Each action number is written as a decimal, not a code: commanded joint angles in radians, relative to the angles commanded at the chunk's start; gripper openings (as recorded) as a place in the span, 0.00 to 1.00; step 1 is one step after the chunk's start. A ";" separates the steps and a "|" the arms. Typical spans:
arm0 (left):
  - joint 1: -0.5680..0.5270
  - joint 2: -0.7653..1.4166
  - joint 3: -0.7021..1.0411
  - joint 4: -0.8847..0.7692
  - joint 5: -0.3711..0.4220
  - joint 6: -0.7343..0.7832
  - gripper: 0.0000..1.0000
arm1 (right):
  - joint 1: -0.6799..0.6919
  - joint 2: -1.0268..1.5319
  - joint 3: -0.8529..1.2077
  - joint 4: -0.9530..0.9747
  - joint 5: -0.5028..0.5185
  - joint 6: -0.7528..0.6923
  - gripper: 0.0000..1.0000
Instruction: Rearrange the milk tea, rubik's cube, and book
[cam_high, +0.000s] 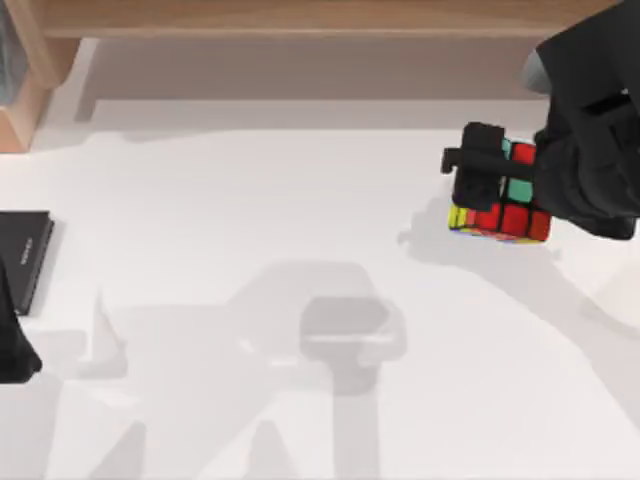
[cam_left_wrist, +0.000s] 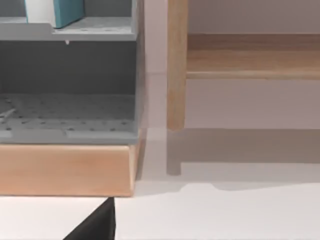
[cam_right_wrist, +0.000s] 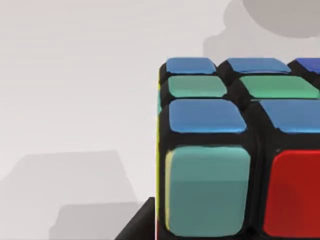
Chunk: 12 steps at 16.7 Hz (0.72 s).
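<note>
The rubik's cube (cam_high: 500, 216) hangs slightly tilted at the right side of the table, its shadow cast on the white top to its left. My right gripper (cam_high: 506, 178) is shut on it, with one black finger (cam_high: 478, 168) pressed against its left face. The right wrist view shows the cube (cam_right_wrist: 225, 150) close up with blue, green, teal and red squares. The book (cam_left_wrist: 68, 10), teal-blue with white pages, stands on the upper level of a grey shelf (cam_left_wrist: 95, 31). The milk tea is out of view. My left arm (cam_high: 12, 345) is parked at the left edge.
A flat black book (cam_high: 26, 256) lies near the table's left edge. A wooden shelf frame (cam_high: 300, 16) runs along the back, with a wooden post (cam_left_wrist: 176, 65) and a wooden base (cam_left_wrist: 65, 167) under the grey shelf.
</note>
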 joint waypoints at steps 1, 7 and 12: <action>0.000 0.000 0.000 0.000 0.000 0.000 1.00 | -0.018 0.013 0.044 0.077 0.023 -0.070 0.00; 0.000 0.000 0.000 0.000 0.000 0.000 1.00 | -0.139 0.077 0.263 0.513 0.160 -0.474 0.00; 0.000 0.000 0.000 0.000 0.000 0.000 1.00 | -0.190 0.092 0.353 0.671 0.212 -0.623 0.00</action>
